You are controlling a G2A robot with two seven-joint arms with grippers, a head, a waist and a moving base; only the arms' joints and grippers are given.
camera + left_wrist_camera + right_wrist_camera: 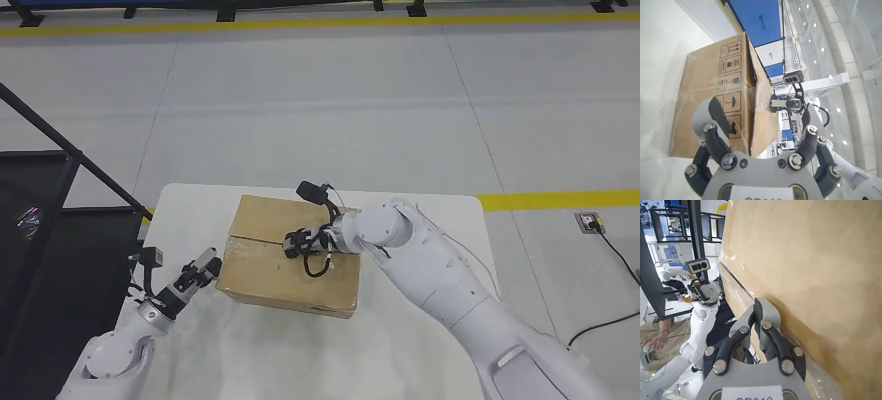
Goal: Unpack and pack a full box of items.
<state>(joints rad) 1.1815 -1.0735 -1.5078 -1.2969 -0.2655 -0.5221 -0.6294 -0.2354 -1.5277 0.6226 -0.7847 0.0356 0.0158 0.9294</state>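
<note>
A closed brown cardboard box (pixel 262 275) sits mid-table, with clear tape along its top seam. My right gripper (pixel 297 243) rests on the box top at the seam, fingers shut with nothing seen between them. In the right wrist view the gripper (pixel 757 311) presses against the box top (pixel 810 266) beside the taped seam. My left gripper (pixel 203 270) is at the box's left side, just off the end face. There it stands open (pixel 761 115), its fingers pointing at the end face of the box (pixel 702 91) near the printed symbols. The right gripper (pixel 776 103) shows farther off on the box top.
The white table (pixel 420 340) has bare room to the right of and in front of the box. A black frame and dark panel (pixel 40 230) stand off the table's left edge. Grey floor with a yellow line (pixel 550 200) lies beyond.
</note>
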